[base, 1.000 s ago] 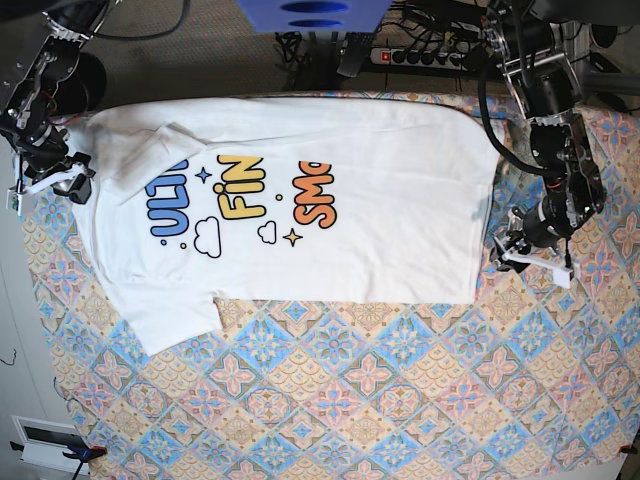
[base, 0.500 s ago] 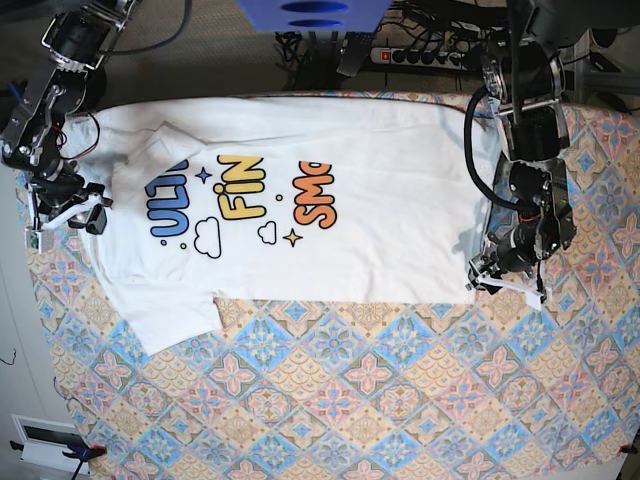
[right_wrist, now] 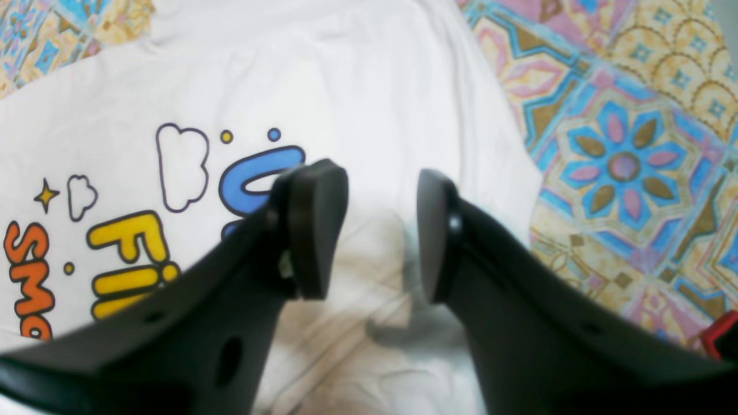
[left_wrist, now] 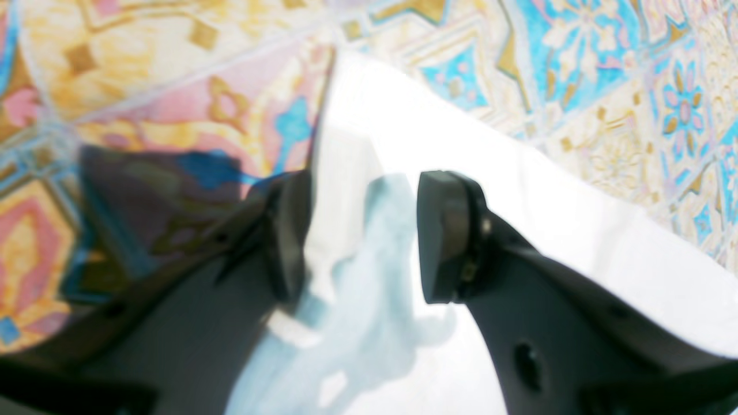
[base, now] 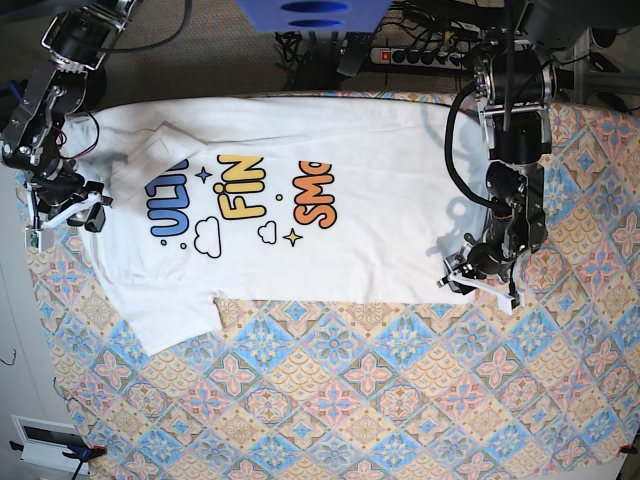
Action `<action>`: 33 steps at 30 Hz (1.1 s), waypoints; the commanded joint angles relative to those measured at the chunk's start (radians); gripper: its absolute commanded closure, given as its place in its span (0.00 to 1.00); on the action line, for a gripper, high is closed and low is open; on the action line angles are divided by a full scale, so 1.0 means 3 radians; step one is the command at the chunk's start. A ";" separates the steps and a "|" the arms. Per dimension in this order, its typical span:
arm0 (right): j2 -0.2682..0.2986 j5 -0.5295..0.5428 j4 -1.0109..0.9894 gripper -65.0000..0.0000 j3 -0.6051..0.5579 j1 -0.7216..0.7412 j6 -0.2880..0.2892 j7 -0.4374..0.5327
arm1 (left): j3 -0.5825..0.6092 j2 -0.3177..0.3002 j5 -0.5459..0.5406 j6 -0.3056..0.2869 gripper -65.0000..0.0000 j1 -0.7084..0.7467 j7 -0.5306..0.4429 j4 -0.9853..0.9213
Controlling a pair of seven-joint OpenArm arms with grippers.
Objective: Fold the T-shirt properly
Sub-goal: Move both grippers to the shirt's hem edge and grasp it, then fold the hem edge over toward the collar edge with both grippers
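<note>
The white T-shirt lies flat on the patterned tablecloth, folded so its print reads only "ULT", "FIN", "SMO". My left gripper is open at the shirt's lower right corner. In the left wrist view one finger is over the cloth and the other over the white corner. My right gripper is open at the shirt's left edge. In the right wrist view it hovers well above the shirt beside the blue letters, holding nothing.
The tablecloth covers the table around the shirt. A power strip with cables and a blue object are behind the far edge. A white box sits at the lower left. A red item shows at the right wrist view's edge.
My left gripper has moved left and down, from beside the shirt to its lower right corner. My right gripper has shifted down and slightly right above the shirt's left edge.
</note>
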 commanded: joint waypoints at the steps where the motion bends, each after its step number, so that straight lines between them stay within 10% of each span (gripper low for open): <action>1: 0.0059 0.0039 0.0052 0.64 0.0018 0.0039 0.0017 0.0071 | 0.0008 0.0020 -0.0029 -0.0030 0.63 -0.0044 0.0100 0.0028; 8: 0.0059 0.0039 0.0047 0.64 0.0018 0.0045 0.0017 0.0071 | 0.0008 0.0010 -0.0029 -0.0270 1.00 -0.0008 0.0106 0.0033; 22: 0.0519 0.0029 -0.1186 0.64 -0.0565 0.0955 0.0023 0.0143 | -0.0002 0.0005 -0.0014 -0.0270 1.00 0.0759 0.0100 0.1286; 33: 0.0842 0.0029 -0.2648 0.64 -0.1660 0.1804 0.0023 0.0997 | -0.0007 0.0000 -0.0014 -0.0270 1.00 0.1163 0.0090 0.1895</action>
